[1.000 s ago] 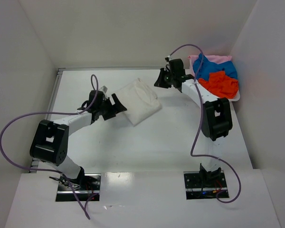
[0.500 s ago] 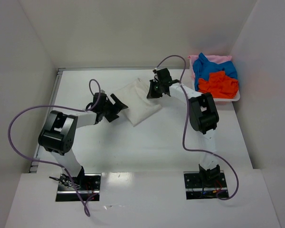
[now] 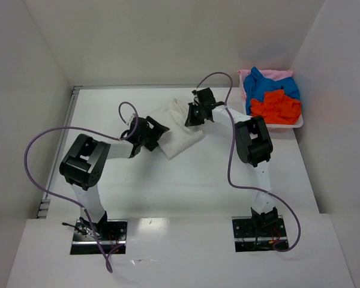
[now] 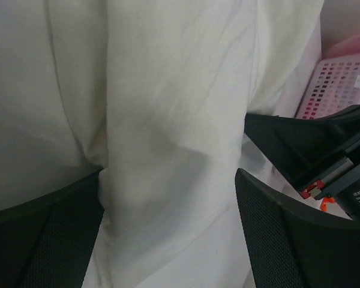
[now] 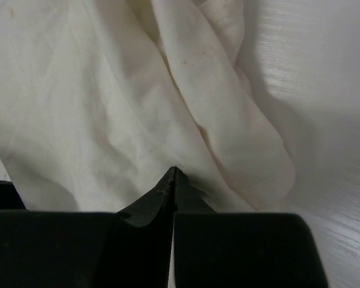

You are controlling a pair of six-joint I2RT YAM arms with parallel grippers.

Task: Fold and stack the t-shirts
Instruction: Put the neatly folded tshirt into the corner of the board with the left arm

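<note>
Folding of off-white shirt (image 3: 179, 127), lying on table (image 3: 168, 180), is in hand: left gripper (image 3: 160, 137) spread wide astride its near-left edge, right gripper (image 3: 190, 119) pressed together at its far edge, so left likely must close on cloth next.

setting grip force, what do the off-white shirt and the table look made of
Off-white t-shirt: soft matte cloth, likely cotton knit; it drapes in loose creases. Table: hard white board, perhaps laminate; fine streaks and a faint sheen show.
</note>
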